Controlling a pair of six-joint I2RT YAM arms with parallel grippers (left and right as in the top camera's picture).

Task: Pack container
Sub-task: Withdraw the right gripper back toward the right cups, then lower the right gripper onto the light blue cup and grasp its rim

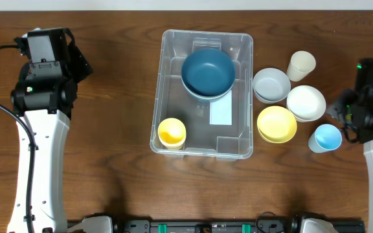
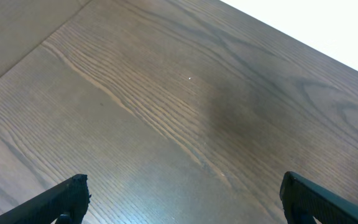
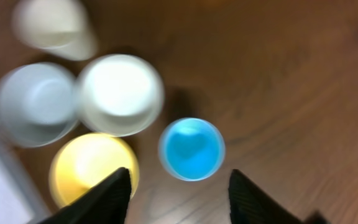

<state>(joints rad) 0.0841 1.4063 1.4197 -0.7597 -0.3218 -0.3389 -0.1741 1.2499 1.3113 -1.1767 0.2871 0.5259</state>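
Brown wood table (image 1: 109, 129). Clear box (image 1: 173, 77) in the middle, holding a blue bowl (image 1: 207, 72) and a yellow cup (image 1: 171, 133). Right pincer (image 3: 179, 186) spread, empty, reaching for the small blue cup (image 3: 191, 148) at right, it seems. Left pincer (image 2: 185, 186) spread wide, far left. Likely next: lower, pinch the cup rim.

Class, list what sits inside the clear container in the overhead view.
The container holds a dark blue bowl and a yellow cup. The bowl covers part of the white label; anything else under it is hidden.
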